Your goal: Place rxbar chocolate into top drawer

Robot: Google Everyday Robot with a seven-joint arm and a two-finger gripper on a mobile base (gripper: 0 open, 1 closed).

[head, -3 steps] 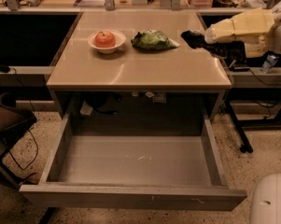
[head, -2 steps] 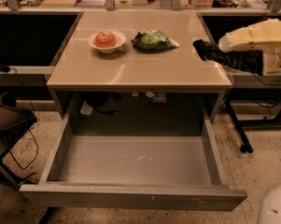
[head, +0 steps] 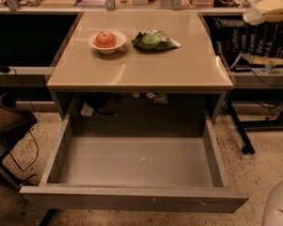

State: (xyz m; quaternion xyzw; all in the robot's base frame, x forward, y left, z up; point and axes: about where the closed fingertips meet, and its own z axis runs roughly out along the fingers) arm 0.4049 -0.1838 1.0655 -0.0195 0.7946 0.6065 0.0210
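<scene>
Dim, warm, tabletop [head: 145, 67] glare, gripper [head: 250, 16] perhaps top-right

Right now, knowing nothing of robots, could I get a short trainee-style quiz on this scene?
1. True or false: the wide, shallow grey metal drawer stands open with nothing inside.
2. What sits in the small white bowl? A round red fruit; B blue cup; C yellow banana.
3. Where is the gripper?
Key: 1 true. 2 A. 3 It is partly in view, cream, upper right, past the beige tabletop's right edge.

The right edge cuts off the arm [head: 269, 8], its hand partly seen.
</scene>
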